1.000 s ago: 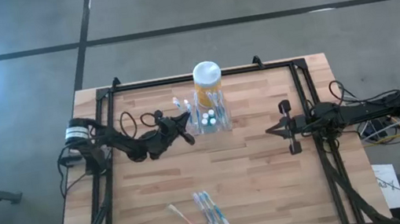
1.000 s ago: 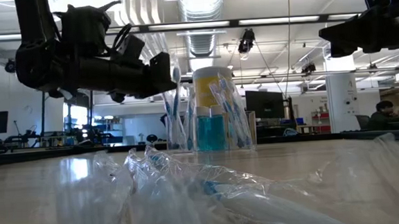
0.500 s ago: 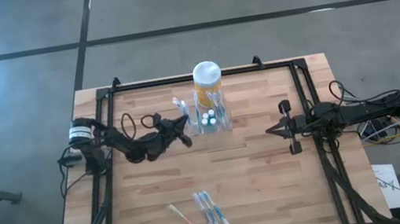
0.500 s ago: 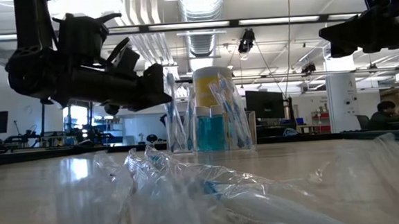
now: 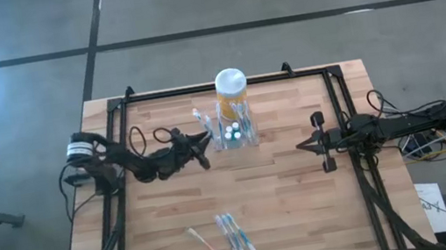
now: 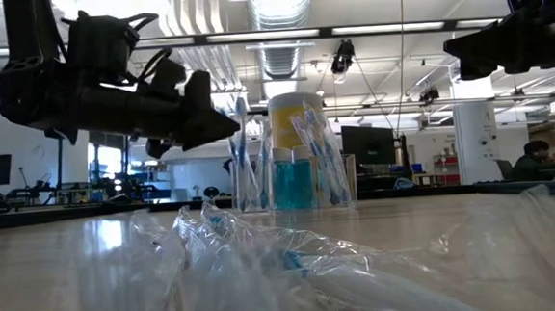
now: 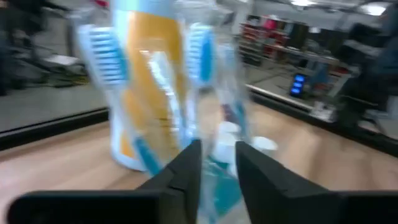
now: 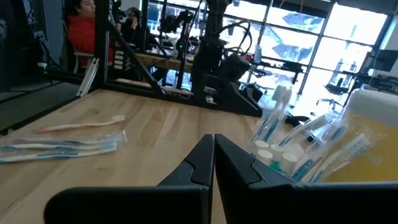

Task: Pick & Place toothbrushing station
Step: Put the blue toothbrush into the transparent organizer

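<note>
High view, item by item. My left gripper [image 5: 201, 152]: it has shifted a little toward the tabletop's near edge from where it stood a second ago, and now sits just beside the toothbrushing station [image 5: 237, 132], apart from it. A second ago its jaws were together; now a clear gap shows between the two fingers [image 7: 184, 176] in the left wrist view, and nothing lies in that gap. Reading: I take this as the jaws opening, likely to grasp something at the station.

Toothbrushing station: stands upright near the middle of the tabletop's far edge, directly in front of the yellow jar [image 5: 230, 88] and close against it. Brushes stand in its slots, blue heads up, seen in the low view [image 6: 295, 169]. It lies straight ahead of my open left fingers, filling the left wrist view.

Loose toothbrushes [image 5: 233, 238]: several lie together close to the near edge, around its middle, well apart from both grippers. I judge these the remaining stock to fetch.

My right gripper [image 5: 322, 141]: waits toward the right edge, jaws pressed together and empty, pointing across the tabletop at the station [image 8: 298, 152].

Crumpled clear wrapping [image 6: 265, 262]: lies close before the low camera.
</note>
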Robot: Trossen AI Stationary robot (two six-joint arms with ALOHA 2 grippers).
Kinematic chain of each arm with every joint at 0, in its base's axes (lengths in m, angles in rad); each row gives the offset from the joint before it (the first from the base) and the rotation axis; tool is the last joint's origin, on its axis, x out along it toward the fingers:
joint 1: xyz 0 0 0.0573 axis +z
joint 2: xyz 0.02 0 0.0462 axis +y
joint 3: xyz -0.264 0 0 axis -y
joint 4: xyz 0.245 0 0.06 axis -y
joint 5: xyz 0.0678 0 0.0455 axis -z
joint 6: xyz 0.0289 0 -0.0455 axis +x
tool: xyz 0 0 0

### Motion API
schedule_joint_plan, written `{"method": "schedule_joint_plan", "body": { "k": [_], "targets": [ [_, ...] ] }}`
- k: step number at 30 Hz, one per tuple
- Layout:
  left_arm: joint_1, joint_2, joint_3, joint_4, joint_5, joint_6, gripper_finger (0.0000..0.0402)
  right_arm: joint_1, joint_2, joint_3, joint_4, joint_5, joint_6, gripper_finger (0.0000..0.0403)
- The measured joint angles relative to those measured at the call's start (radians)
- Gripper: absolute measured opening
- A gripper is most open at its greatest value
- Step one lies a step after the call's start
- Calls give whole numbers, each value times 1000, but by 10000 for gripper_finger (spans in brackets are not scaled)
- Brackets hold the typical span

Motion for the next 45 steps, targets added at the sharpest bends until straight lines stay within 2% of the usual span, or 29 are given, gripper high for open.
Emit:
{"method": "schedule_joint_plan", "body": {
  "k": [6, 8, 11, 12, 14, 18, 23, 27, 32, 38, 43, 45],
  "targets": [
    [-7, -135, -13, -82, 135, -7, 179, 0, 1, 0, -4, 0, 1, 8],
    [-15, -205, -19, -135, 239, -7, 196, 0, 1, 0, -5, 0, 11, 8],
    [-23, -326, -27, -242, 471, -11, 204, 0, -1, 0, -17, 0, 12, 8],
    [-28, -369, -30, -285, 520, -26, 203, 0, -1, 0, -25, 0, 12, 8],
    [-52, -455, -32, -360, 551, -38, 194, 0, 1, 0, -31, 1, 12, 8],
    [-106, -634, -52, -492, 513, 23, 154, 0, -1, 0, -28, 1, 19, 8],
    [-180, -843, -110, -648, 328, 90, 76, 0, -1, 0, -27, 1, 24, 8],
    [-225, -936, -192, -698, 193, 57, 12, 0, 0, 0, -27, 1, 24, 8],
    [-233, -955, -274, -642, 142, -11, 8, 0, 0, 0, -27, 1, 24, 8],
    [-233, -945, -308, -624, 129, 15, 5, 0, 1, 0, -26, 1, 4, 8],
    [-236, -935, -308, -670, 175, 39, 3, 0, 1, 0, -15, 9, -3, 8],
    [-236, -938, -310, -670, 211, 91, 3, 0, 1, 0, 28, 60, -6, 8]
  ]
}}
